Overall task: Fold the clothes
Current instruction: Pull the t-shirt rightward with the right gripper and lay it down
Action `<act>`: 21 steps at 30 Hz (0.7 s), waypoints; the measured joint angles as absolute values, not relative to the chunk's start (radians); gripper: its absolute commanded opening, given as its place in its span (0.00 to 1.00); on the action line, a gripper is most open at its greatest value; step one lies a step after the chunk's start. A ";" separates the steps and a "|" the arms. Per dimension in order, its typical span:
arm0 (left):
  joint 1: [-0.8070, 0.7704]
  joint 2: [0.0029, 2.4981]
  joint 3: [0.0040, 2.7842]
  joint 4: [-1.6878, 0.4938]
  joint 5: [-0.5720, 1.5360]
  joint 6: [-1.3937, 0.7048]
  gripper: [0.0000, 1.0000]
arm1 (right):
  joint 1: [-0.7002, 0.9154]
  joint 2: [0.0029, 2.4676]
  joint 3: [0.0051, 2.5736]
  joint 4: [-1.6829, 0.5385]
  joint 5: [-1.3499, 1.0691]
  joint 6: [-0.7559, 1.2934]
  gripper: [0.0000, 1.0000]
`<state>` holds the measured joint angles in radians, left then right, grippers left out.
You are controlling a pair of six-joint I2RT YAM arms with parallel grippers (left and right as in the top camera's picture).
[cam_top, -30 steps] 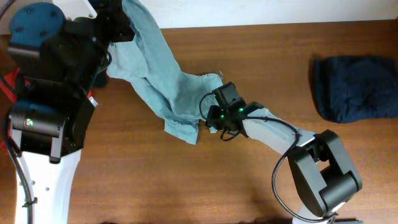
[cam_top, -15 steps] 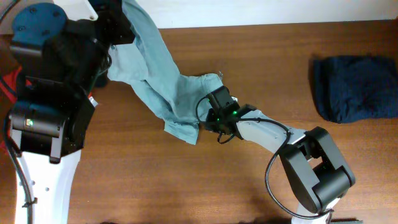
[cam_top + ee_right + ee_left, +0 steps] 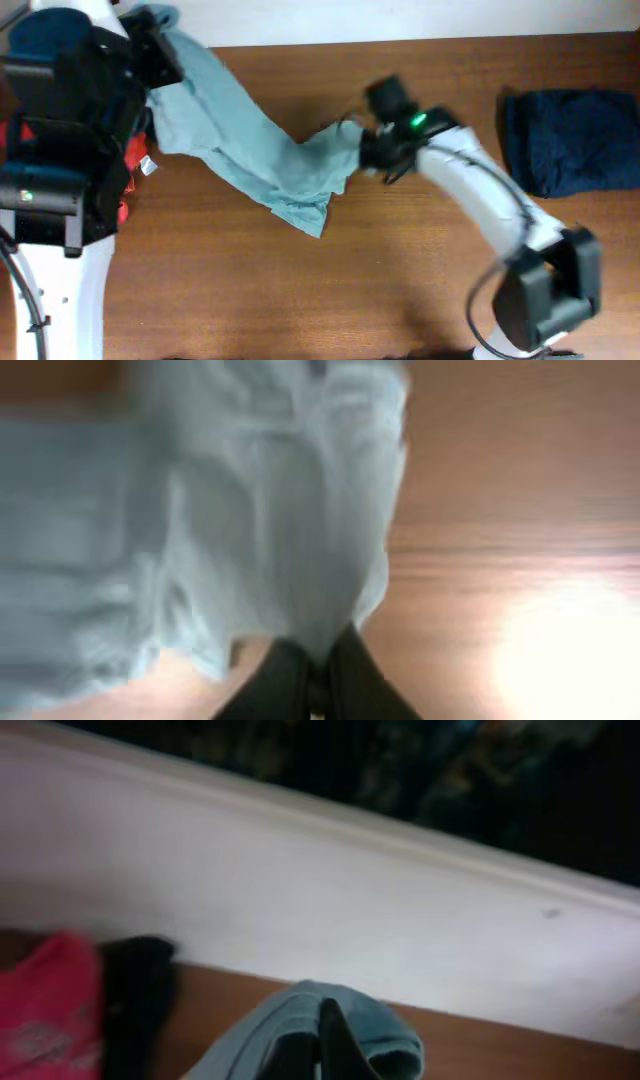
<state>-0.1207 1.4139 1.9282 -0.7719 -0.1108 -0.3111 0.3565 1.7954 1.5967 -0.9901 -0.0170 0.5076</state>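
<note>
The clothes in play are a pale grey-blue T-shirt (image 3: 250, 150), stretched in a loose band across the brown table from upper left to centre. My left gripper (image 3: 160, 30) is shut on the shirt's upper-left end, near the table's back edge. In the left wrist view its dark fingertips (image 3: 325, 1055) pinch a rolled fold of the T-shirt (image 3: 385, 1030). My right gripper (image 3: 362, 150) is shut on the shirt's right edge. In the blurred right wrist view, the T-shirt (image 3: 270, 510) hangs from the closed right gripper (image 3: 318, 685).
A navy garment (image 3: 575, 140) lies folded at the table's right edge. A red garment (image 3: 128, 160) shows beside the left arm; the red garment (image 3: 45, 1010) lies next to a black cloth (image 3: 135, 995). A white wall (image 3: 300, 900) runs behind the table.
The right gripper closed on the shirt's right edge and swung up and to the right, lifting that edge. The left arm shifted slightly left with its end.
</note>
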 measured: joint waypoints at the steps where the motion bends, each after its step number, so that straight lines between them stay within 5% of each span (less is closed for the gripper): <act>1: -0.107 1.414 1.928 -0.783 -0.115 -0.305 0.07 | 0.333 1.777 1.667 -1.042 -0.019 0.482 0.04; 11: 0.009 1.414 1.928 -0.845 -0.144 -0.279 0.20 | 0.224 1.712 2.083 -1.456 -0.050 0.335 0.04; 21: 0.020 1.414 1.929 -0.931 -0.034 -0.274 0.20 | 0.209 1.680 2.202 -1.533 -0.050 0.290 0.04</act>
<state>0.0204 1.4139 1.9285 -0.9310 -0.0338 -0.2745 0.2089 1.6798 2.2017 -1.5333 -0.0498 0.2905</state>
